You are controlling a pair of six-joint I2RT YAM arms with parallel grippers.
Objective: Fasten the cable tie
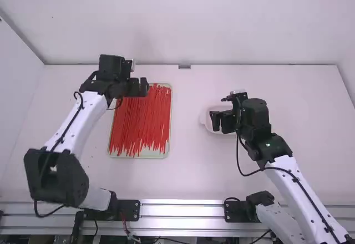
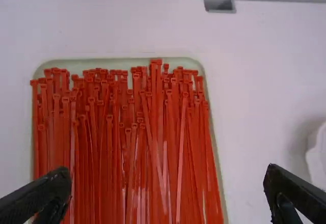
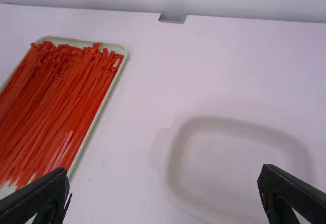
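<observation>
Cable ties (image 2: pixel 127 142), thin red plastic, heaped on a pale tray (image 2: pixel 109 62); smooth white tub (image 3: pixel 237 158) to the right; my left fingers (image 2: pixel 43 196) and right fingers (image 3: pixel 290 191) gape wide, empty.

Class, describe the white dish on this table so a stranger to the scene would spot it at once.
On the white table, find the pale green tray heaped with red cable ties. Right of it in the high view, by the right pincer, lies a shallow round-cornered white dish. Unlike the tray, it is empty and nearly matches the table.
</observation>
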